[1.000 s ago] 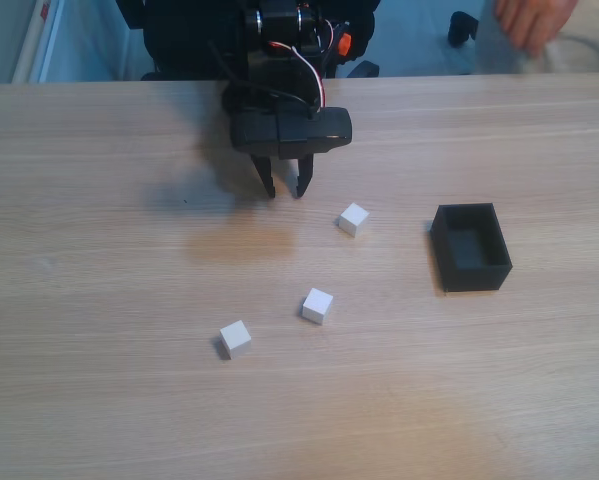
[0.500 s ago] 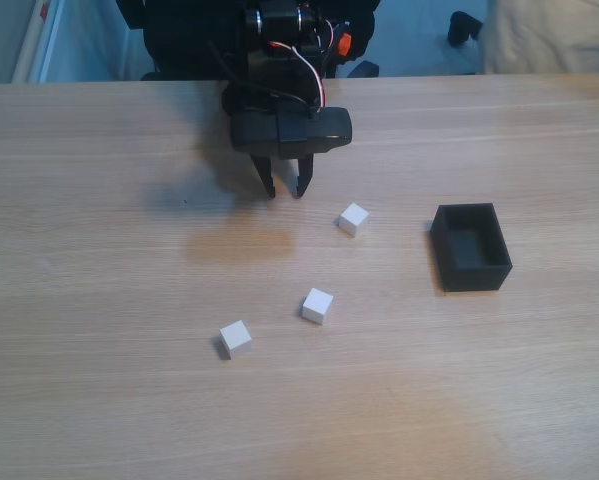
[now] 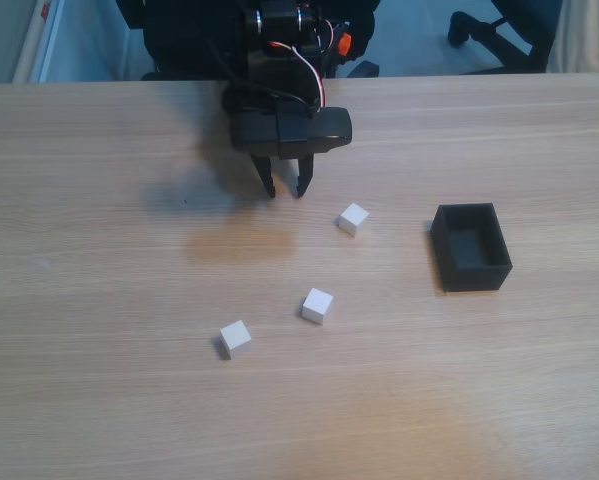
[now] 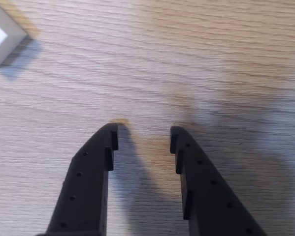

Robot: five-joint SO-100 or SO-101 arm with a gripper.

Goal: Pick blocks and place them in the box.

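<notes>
A light wooden bench (image 3: 99, 300) spreads across the fixed view, its far edge running along the top, with wide bare wood on the left side and along the bottom. The black arm (image 3: 279, 70) reaches in from that far edge, and its hand (image 3: 286, 188) hangs tips-down over bare wood, parted a little and holding nothing; in the wrist view the hand (image 4: 142, 132) shows only wood grain between its two fingers. The black box (image 3: 470, 246) stands open-topped toward the right, apart from everything else. Three white blocks lie loose on the bench: one (image 3: 353, 218) between hand and box, one (image 3: 317, 305) nearer the middle, one (image 3: 235, 338) lower left, each with clear wood around it.
</notes>
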